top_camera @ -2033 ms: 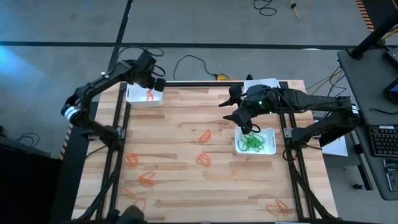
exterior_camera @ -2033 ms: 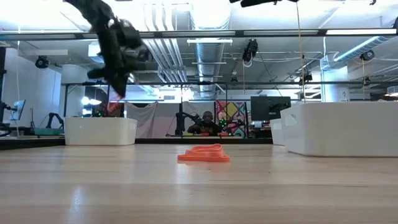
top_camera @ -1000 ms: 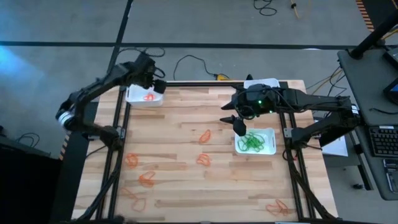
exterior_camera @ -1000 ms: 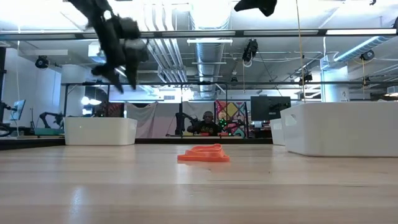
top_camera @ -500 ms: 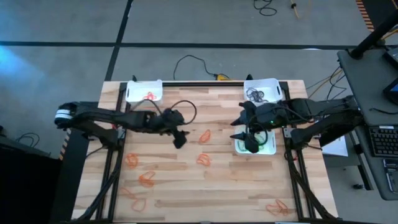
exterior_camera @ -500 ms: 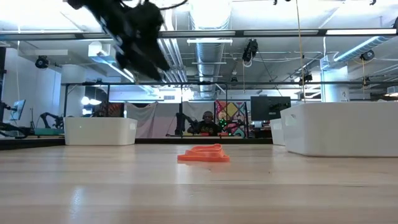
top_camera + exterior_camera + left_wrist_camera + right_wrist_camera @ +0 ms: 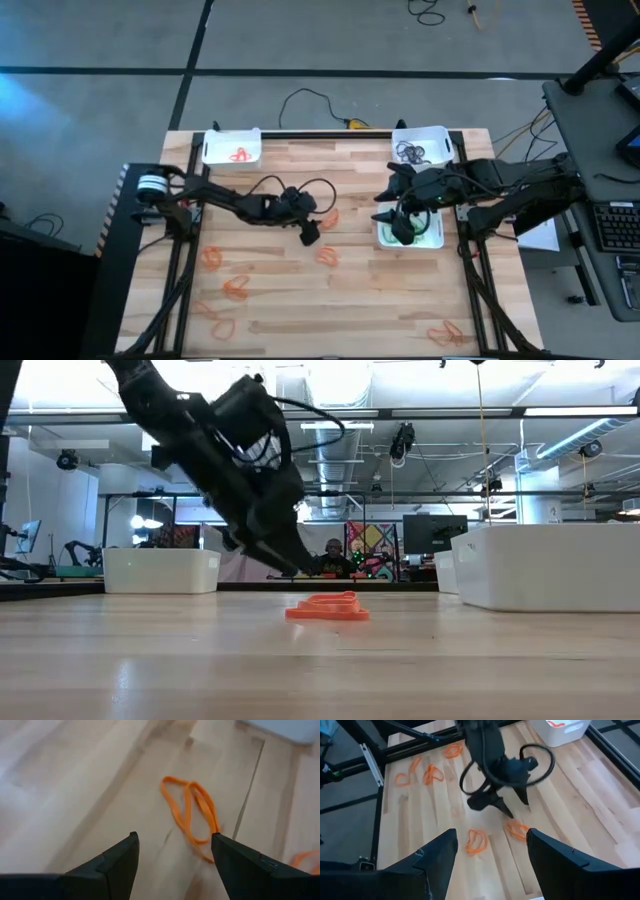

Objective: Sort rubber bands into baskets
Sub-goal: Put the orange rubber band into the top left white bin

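Target band: orange rubber band (image 7: 192, 815) flat on the table (image 7: 300, 300), mid-table, slightly left of centre, just ahead of the left gripper's tips; untouched.
Second mid-table band: orange band (image 7: 327, 256), just nearer than the target.
Other loose bands: cluster of orange bands (image 7: 225, 290) along the near-left part of the table; one more orange band (image 7: 445, 333) at the near-right corner.
Far-left basket (image 7: 231, 146): white tray at the far-left corner, one orange band (image 7: 238, 154) lying inside.
Far-right basket (image 7: 421, 145): white tray at the far-right corner, dark bands inside.
Right-middle basket (image 7: 433, 240): white tray at the right edge, green bands inside, partly hidden under the right arm.
Left gripper (image 7: 172, 862): fingers spread, nothing between them, low over the wood, aimed at the target band.
Right gripper (image 7: 400, 228): fingers apart, empty, hovering over the green basket.
Just changed: left arm, at the far-left basket a second ago, now reaching across to mid-table; right gripper drawn back over its basket.
Meaning for task: an orange band delivered; next orange pick under way, gripper lowered, closing not yet done.
Remaining: several orange bands still loose; sorting judged well short of finished.
Background: a person seated far behind the table in the low view.
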